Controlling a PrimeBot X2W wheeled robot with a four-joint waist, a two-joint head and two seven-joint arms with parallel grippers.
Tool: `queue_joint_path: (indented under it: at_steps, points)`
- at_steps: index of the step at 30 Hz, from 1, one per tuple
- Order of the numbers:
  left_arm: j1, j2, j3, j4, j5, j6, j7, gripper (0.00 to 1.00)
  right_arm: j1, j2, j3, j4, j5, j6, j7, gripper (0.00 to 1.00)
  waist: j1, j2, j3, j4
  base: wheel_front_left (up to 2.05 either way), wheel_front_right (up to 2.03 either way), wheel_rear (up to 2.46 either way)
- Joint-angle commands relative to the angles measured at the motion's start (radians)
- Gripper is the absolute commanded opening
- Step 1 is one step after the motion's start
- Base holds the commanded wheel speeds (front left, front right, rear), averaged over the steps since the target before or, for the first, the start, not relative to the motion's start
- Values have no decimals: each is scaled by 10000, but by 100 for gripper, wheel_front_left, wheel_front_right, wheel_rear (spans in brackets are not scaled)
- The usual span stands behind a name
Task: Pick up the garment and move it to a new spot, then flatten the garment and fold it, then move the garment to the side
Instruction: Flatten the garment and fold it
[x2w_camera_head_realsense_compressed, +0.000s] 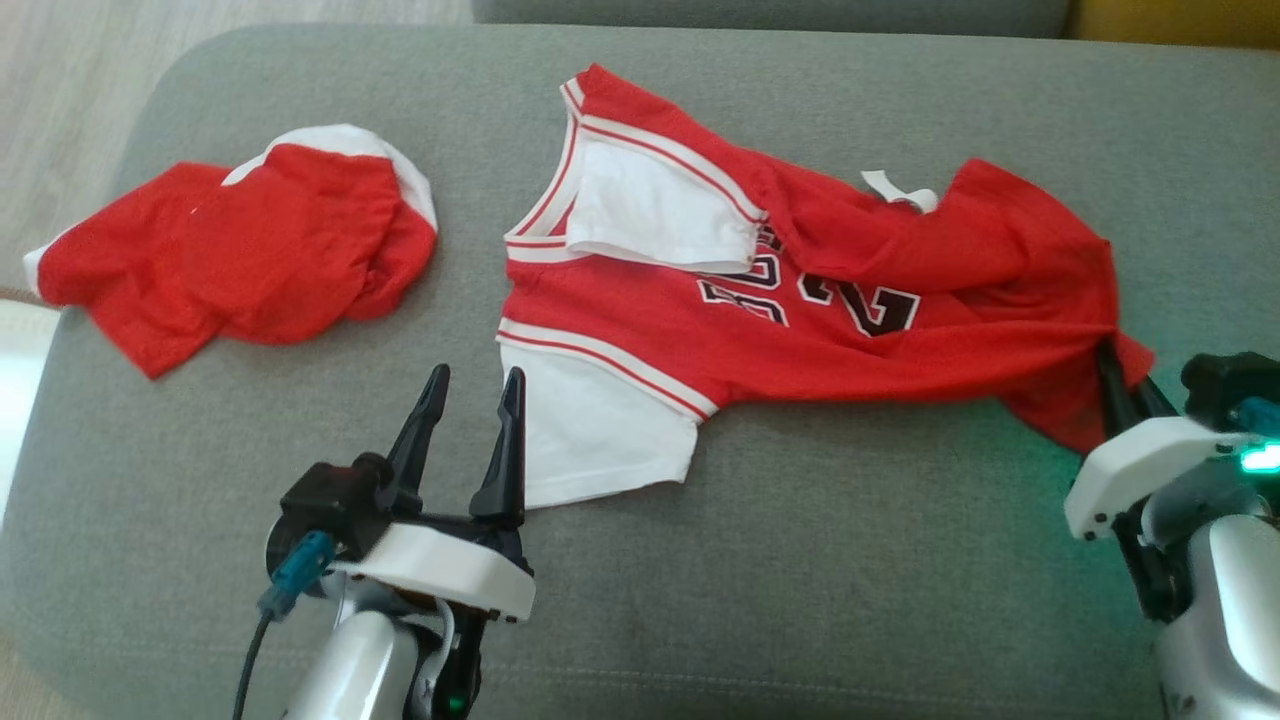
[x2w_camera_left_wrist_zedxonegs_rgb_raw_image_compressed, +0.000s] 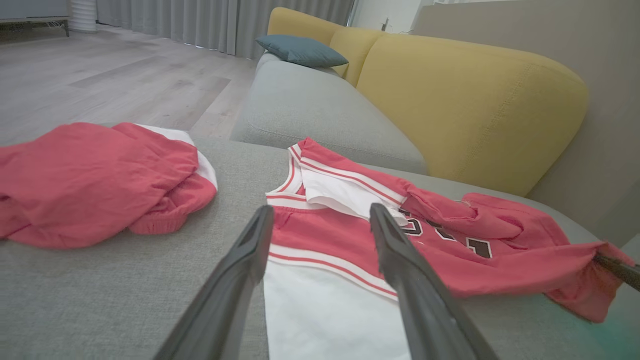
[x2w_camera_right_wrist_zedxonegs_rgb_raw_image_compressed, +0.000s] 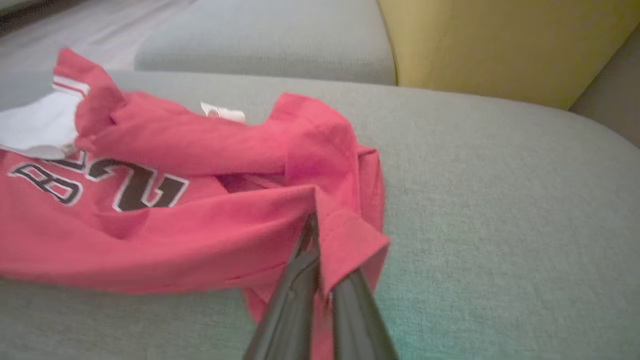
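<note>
Garment (x2w_camera_head_realsense_compressed: 800, 310) lies rumpled on the grey sofa seat (x2w_camera_head_realsense_compressed: 800, 580), not flat yet. My right jaws are clamped on its hem corner (x2w_camera_right_wrist_zedxonegs_rgb_raw_image_compressed: 350, 235). Left jaws gape wide & empty, just beside the white sleeve (x2w_camera_head_realsense_compressed: 600, 430). Prob mid-flattening; fold & move aside still to do.

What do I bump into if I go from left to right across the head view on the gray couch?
Crumpled red garment → left gripper, open → red jersey → right gripper, shut on the jersey's corner.
</note>
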Motion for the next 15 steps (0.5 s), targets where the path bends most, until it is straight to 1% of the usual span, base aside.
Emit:
queue_joint_path:
  at_steps: [1, 7, 8, 9, 15]
  points:
    - [-417, 29, 233, -299, 105, -36, -53, 100, -467, -313, 183, 151, -181, 35, 108, 0, 0, -1, 59, 100, 0, 0, 0]
    - [-470, 29, 220, -327, 102, 3, -53, 100, -984, -501, 188, 1457, -525, 35, 176, 0, 0, -1, 141, 164, 0, 0, 0]
    - [-476, 29, 228, -335, 102, 11, -53, 100, -1062, -511, 195, 1591, -582, 35, 127, 48, 0, -1, 170, 146, 0, 0, 0]
    - [-488, 29, 237, -345, 101, 19, -53, 100, -1146, -510, 193, 1696, -633, 35, 58, 100, 0, -1, 206, 123, 0, 0, 0]
    - [-563, 29, 275, -314, 86, 31, -53, 100, -1407, -388, 138, 2025, -724, 35, -426, 100, 0, -1, 210, -93, 0, 0, 0]
